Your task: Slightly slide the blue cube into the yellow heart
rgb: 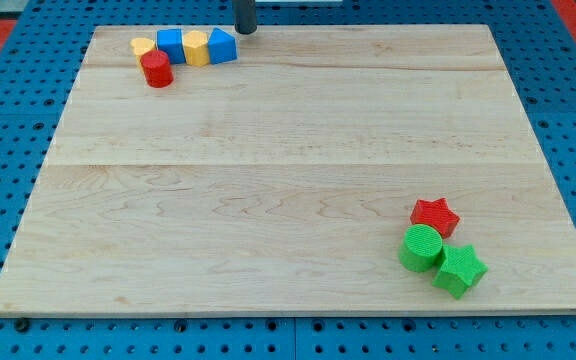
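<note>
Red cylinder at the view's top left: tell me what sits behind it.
Behind the red cylinder sits a yellow block, partly covered, so its shape is unclear. The blue cube stands beside that. My tip is further right.

wooden counter (298, 180) on blue pegboard (8, 120). at 11 o'clock: red cylinder (156, 69), yellow hexagonal block (197, 47), blue wedge-like block (223, 45) touching it. at 4 o'clock: red star (435, 216), green cylinder (421, 247), green star (459, 270), clustered and touching.
</note>
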Controlling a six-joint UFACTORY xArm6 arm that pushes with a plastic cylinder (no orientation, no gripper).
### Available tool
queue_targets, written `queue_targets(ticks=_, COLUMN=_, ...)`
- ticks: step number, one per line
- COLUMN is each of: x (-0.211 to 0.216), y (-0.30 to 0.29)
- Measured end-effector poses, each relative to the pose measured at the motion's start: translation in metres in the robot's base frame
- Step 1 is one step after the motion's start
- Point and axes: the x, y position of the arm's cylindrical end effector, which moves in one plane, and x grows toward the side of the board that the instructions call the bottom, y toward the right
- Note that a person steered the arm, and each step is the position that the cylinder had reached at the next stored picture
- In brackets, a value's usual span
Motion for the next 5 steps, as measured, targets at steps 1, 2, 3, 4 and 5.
queue_targets(ticks=1, x=-0.0004, y=0.0)
queue_targets(ticks=2, x=-0.0001, y=0.0001)
queue_targets(ticks=3, x=-0.0003, y=0.0001)
queue_targets(ticks=4, x=-0.0012, y=0.0002)
queue_targets(ticks=5, x=-0.0005, y=0.0003)
